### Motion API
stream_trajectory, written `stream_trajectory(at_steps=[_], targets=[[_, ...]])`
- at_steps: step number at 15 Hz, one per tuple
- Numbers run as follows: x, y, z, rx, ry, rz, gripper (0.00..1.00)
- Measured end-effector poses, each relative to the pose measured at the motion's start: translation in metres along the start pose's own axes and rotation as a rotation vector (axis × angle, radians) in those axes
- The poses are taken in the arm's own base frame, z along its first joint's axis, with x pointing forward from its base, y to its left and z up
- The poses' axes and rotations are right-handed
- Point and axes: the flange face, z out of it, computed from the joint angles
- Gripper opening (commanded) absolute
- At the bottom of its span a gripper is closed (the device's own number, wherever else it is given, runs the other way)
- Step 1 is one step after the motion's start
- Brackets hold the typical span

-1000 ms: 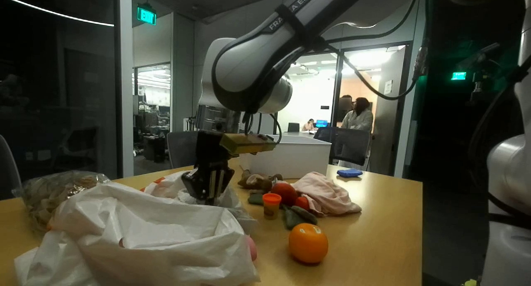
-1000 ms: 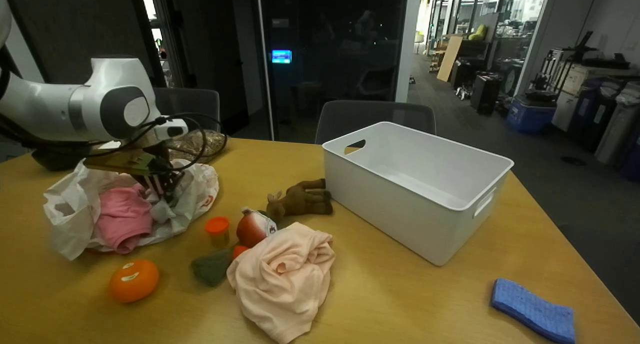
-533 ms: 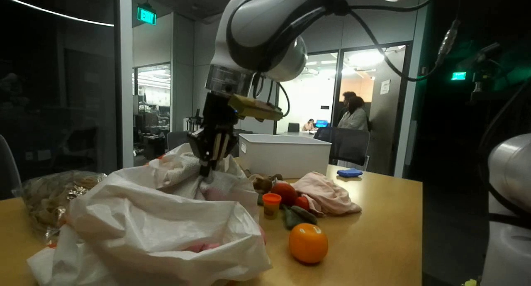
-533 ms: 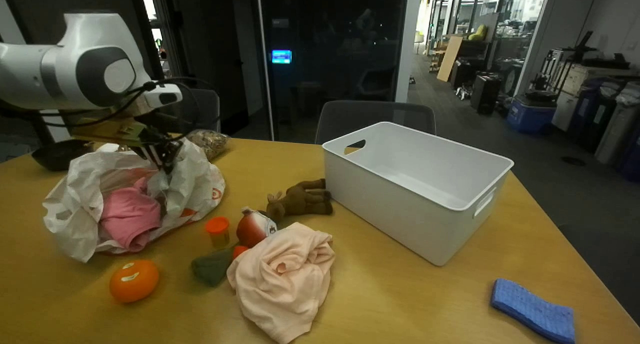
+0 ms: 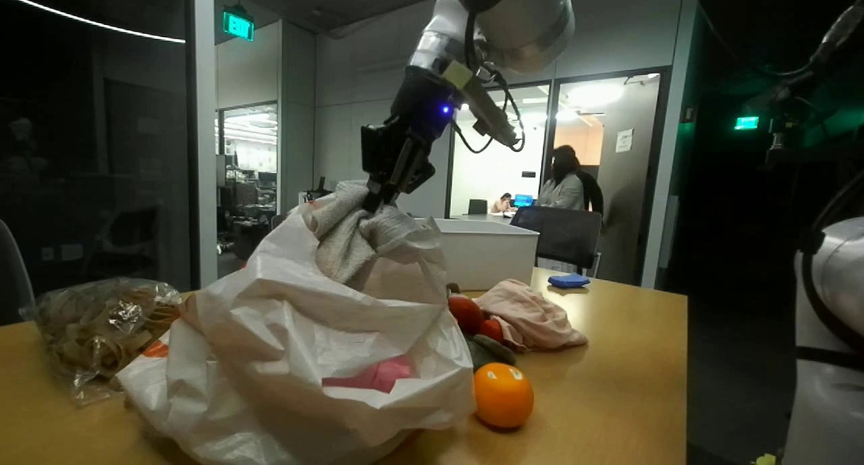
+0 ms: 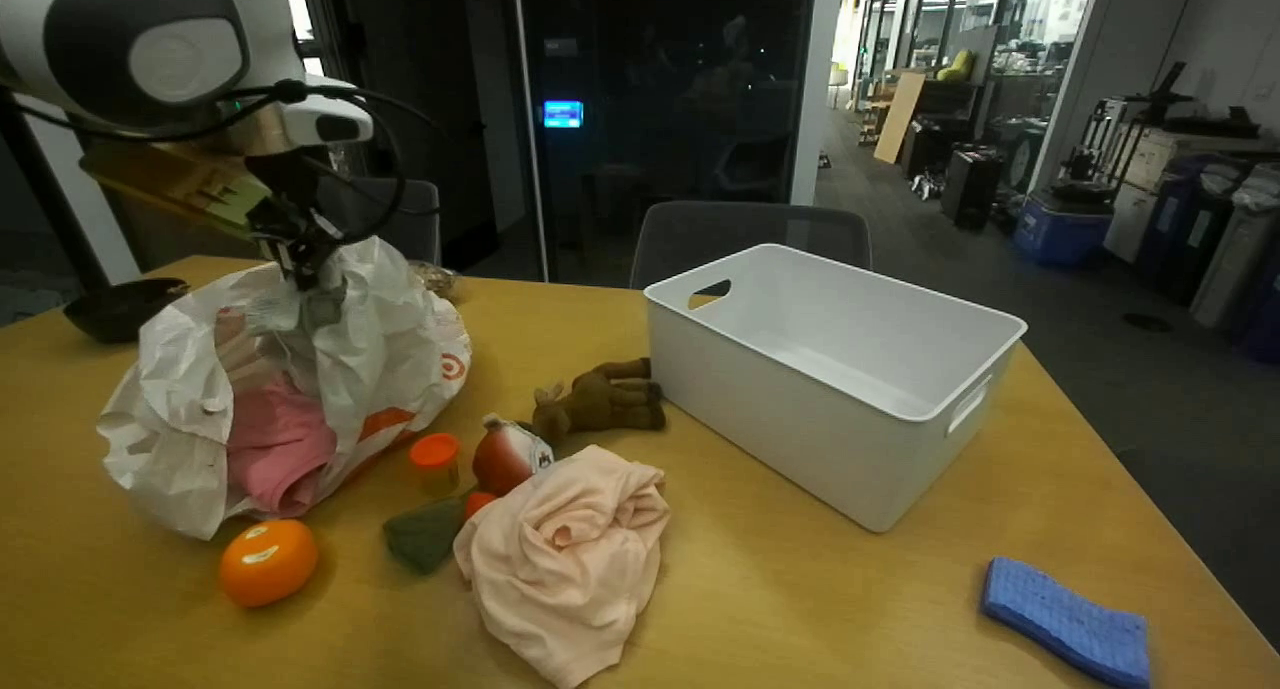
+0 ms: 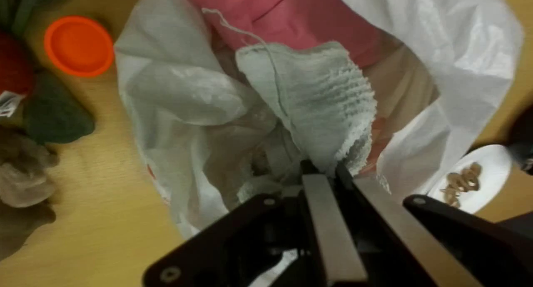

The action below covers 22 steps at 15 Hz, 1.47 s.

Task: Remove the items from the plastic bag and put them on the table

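In the pincer (image 7: 325, 168), pale cloth (image 7: 327, 99) is gripped, presumably for lifting from the plastic bag (image 7: 179, 83), pink cloth (image 7: 308, 24) inside at wrist-view twelve o'clock; in an exterior view orange fruit (image 6: 268, 563) is set on the worktop (image 6: 800, 609), bag's six o'clock.

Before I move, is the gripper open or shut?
Shut: the gripper pinches the pale towel, which hangs from it in an exterior view; the wrist view shows its fabric between the jaws.
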Motion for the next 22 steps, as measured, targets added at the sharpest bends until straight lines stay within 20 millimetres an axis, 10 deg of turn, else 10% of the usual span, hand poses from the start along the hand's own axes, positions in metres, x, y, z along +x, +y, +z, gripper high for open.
stream_trajectory(at_steps=[10, 16, 22], targets=[[-0.017, 0.034, 0.014, 0.217, -0.197, 0.073, 0.08], [-0.025, 0.086, -0.061, 0.081, -0.036, 0.203, 0.08], [-0.075, 0.165, -0.115, -0.087, 0.089, 0.434, 0.08]])
